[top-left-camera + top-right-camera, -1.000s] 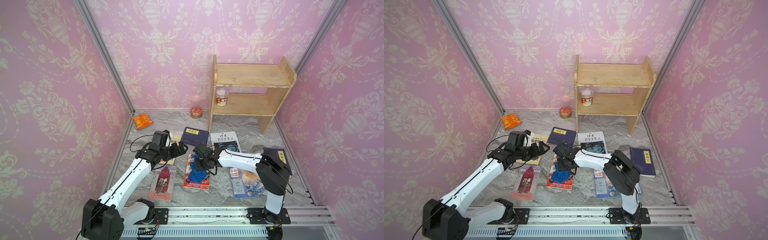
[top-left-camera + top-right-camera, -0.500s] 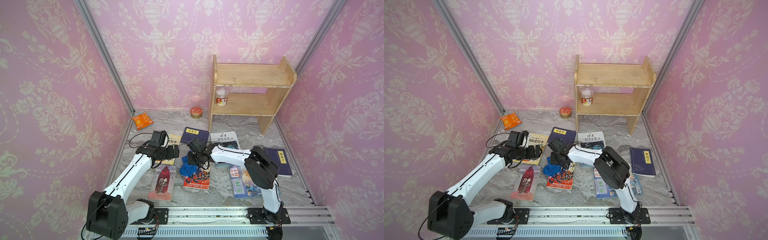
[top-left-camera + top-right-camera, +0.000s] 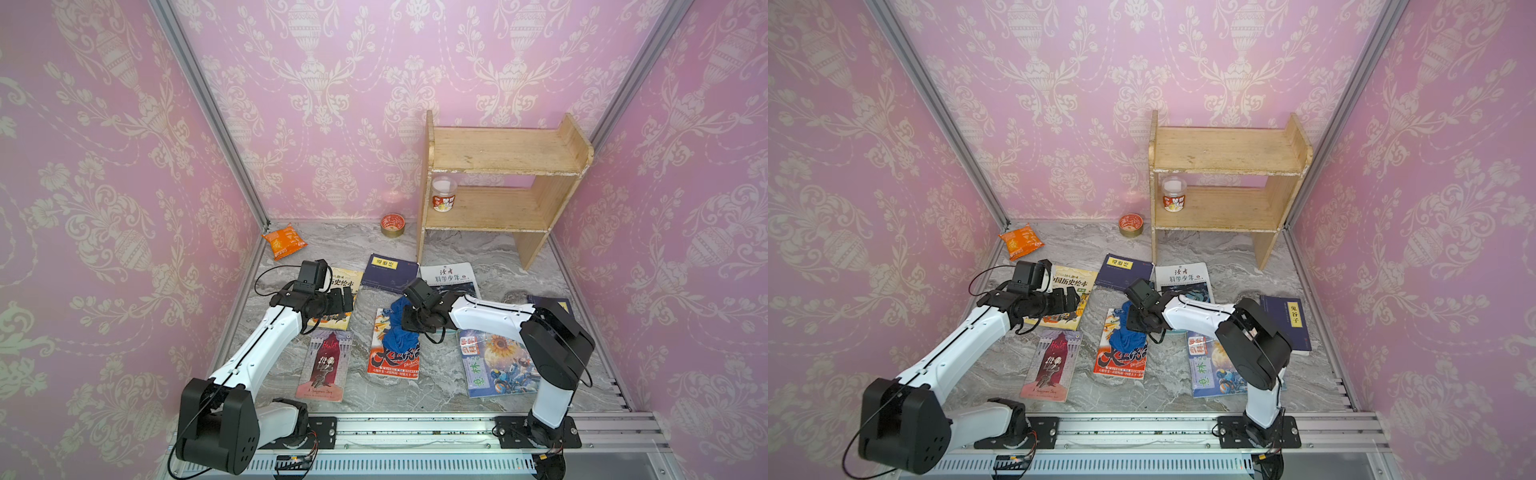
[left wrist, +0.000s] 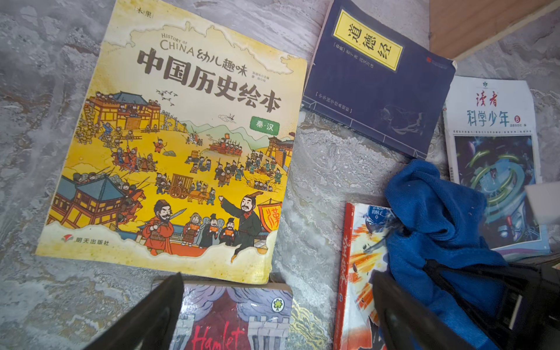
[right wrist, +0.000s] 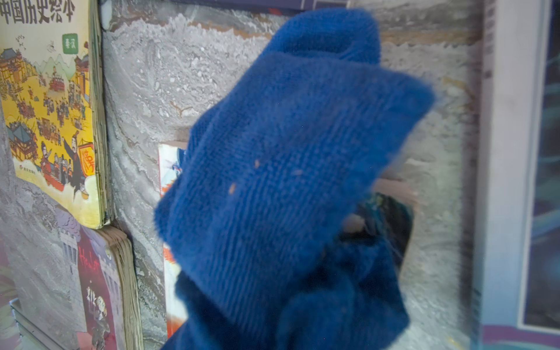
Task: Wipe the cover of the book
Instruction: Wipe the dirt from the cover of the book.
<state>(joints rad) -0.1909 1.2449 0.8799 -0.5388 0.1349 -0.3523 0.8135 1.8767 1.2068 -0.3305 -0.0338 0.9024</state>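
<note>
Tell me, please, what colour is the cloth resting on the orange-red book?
Deep blue, plain, with a ribbed terry weave; the cloth shows best in the right wrist view.

Blue cloth (image 3: 399, 334) hides half the red comic book (image 3: 392, 362) & right gripper (image 3: 409, 323) tips; Hamlet book (image 4: 230, 321) cropped, L wrist view.

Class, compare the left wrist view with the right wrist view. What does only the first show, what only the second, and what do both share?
Only the left wrist view: the open left end effector, part of the wooden shelf and the whole cover of the yellow history book. Only the right wrist view: pale specks on the blue cloth and page edges of the Hamlet book. Both: cloth, history book, Hamlet book, red comic book, marble tabletop.
</note>
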